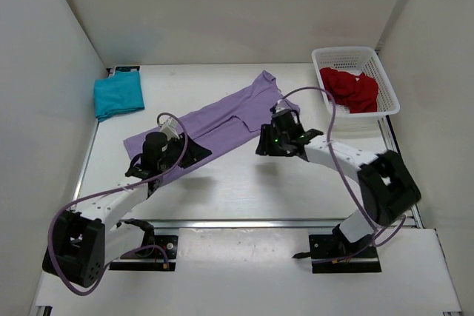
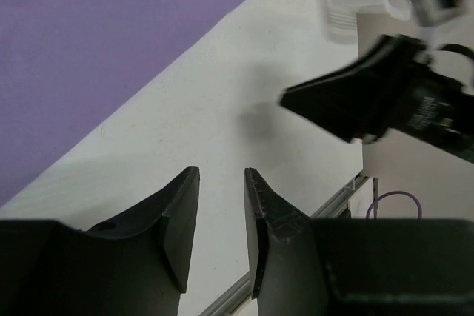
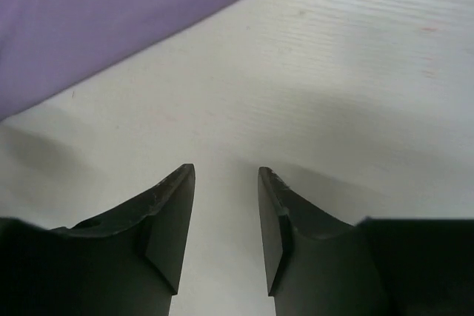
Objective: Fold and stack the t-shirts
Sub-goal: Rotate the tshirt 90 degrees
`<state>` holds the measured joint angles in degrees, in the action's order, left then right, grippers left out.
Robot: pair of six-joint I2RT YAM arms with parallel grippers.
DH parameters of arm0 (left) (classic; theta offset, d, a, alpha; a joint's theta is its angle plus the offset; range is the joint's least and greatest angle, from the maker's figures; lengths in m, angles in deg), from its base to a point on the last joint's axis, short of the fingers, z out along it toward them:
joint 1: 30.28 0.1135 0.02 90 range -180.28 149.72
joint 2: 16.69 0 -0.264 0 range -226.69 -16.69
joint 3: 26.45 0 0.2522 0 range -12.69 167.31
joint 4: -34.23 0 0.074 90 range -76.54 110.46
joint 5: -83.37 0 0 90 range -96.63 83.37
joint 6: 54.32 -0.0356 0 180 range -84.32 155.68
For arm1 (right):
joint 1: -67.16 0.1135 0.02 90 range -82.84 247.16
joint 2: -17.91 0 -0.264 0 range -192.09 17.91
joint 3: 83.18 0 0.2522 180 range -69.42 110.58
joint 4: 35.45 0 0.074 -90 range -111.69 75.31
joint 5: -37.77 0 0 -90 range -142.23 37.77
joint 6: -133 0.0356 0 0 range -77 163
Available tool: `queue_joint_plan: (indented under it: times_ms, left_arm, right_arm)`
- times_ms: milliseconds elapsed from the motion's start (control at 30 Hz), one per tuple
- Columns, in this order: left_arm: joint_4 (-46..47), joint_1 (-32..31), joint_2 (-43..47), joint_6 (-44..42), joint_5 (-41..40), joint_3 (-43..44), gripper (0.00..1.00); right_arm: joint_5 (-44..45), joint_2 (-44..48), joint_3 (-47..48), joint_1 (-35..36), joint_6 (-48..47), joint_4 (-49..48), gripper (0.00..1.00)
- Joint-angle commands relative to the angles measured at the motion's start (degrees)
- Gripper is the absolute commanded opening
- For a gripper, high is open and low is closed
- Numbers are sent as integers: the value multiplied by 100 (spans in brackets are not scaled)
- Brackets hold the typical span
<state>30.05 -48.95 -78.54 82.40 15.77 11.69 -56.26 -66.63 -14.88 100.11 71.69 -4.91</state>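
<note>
1. You have open table (image 1: 244,183) between both arms.
2. Left gripper (image 2: 222,175) and right gripper (image 3: 226,172) gape empty, beside the near edge of the purple shirt (image 1: 222,120).
3. Teal shirt (image 1: 118,96) far-left; red shirt (image 1: 350,88) in basket (image 1: 344,50).

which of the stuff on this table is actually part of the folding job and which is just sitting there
Part of the job:
teal t-shirt, folded, far left
lavender t-shirt, laid out across the middle
red t-shirt, bunched up in the basket

Just lying about:
white mesh basket, far right corner; it only holds the red one
</note>
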Motion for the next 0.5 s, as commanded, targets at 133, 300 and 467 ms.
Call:
queue_joint_plan:
  times_ms: [133, 300, 467]
  left_arm:
    - [114, -198, -73, -128, 19, 295, 41]
    - [17, 48, 14, -216, 63, 278, 41]
    - [0, 154, -73, -224, 29, 356, 41]
  right_arm:
    - [-388, -1748, 205, 738, 1428, -3136, 40]
    - [-194, -2541, 680, 897, 1920, -3171, 40]
    - [-317, -3156, 1093, 915, 2105, -2822, 22]
